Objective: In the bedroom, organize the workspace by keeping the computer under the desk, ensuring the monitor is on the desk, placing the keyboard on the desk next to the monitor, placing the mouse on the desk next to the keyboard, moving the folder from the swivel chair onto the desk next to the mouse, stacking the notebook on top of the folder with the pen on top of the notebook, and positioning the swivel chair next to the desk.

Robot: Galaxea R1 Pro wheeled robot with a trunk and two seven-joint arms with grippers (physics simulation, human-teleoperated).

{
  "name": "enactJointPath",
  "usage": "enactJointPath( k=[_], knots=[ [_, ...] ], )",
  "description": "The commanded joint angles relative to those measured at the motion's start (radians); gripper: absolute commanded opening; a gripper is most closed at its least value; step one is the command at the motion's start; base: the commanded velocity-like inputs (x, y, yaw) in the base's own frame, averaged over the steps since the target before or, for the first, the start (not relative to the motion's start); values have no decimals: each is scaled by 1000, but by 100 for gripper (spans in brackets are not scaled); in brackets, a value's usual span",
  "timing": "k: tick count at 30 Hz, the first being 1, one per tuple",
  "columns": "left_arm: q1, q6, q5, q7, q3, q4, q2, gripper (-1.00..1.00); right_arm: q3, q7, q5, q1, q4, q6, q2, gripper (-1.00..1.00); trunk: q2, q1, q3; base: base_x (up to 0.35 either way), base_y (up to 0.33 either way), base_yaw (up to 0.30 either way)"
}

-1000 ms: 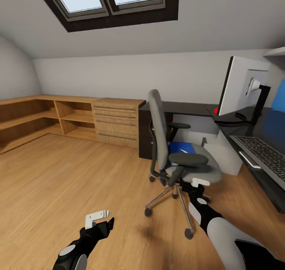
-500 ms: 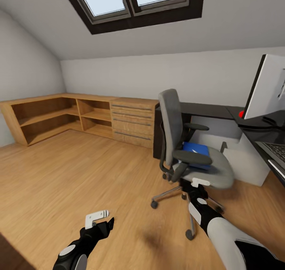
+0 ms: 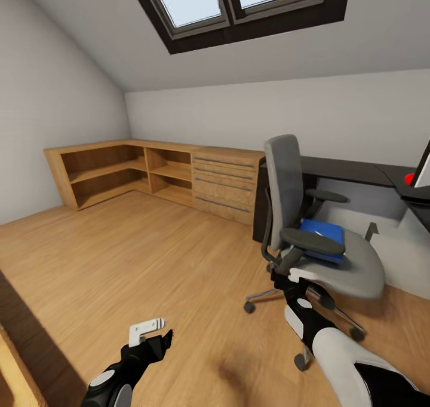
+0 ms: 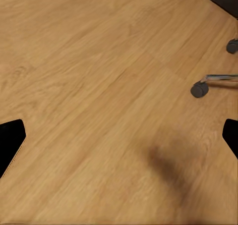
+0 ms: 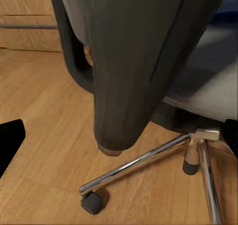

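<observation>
Folder [image 3: 322, 235] is seen lying on the seat of the swivel chair [image 3: 286, 198], beside the black table [image 3: 349, 171]. The right gripper [image 3: 298, 274] is held open near the armrest. The left gripper [image 3: 149, 330] is spread wide over the wood floor [image 3: 119, 263].

Wooden shelving [image 3: 113, 171] beside drawers [image 3: 224, 186], skylight [image 3: 239, 0] above.

The swivel chair [image 5: 144, 61] looms close, its black armrest [image 5: 134, 76] above chrome legs and casters on wooden floor [image 5: 44, 136]
</observation>
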Motion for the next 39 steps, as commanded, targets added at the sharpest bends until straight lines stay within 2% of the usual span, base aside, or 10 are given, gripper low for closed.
enactJointPath(
  k=[1, 8, 17, 39],
  knots=[
    [0, 3, 11, 9, -1, -1, 0, 100, -3, -1, 0, -1, 1, -4, 1, 100, 0, 0, -1, 0, 0, 249],
    [0, 3, 11, 8, -1, -1, 0, 100, -4, -1, 0, -1, 1, -4, 1, 100, 0, 0, -1, 25, 0, 103],
    [0, 2, 11, 9, -2, 0, 0, 100, -4, -1, 0, -1, 0, -4, 1, 100, 0, 0, -1, 217, 0, 7],
    [0, 2, 11, 8, -2, 1, 0, 100, -4, -1, 0, -1, 0, -4, 1, 100, 0, 0, -1, 52, 0, 0]
  ],
)
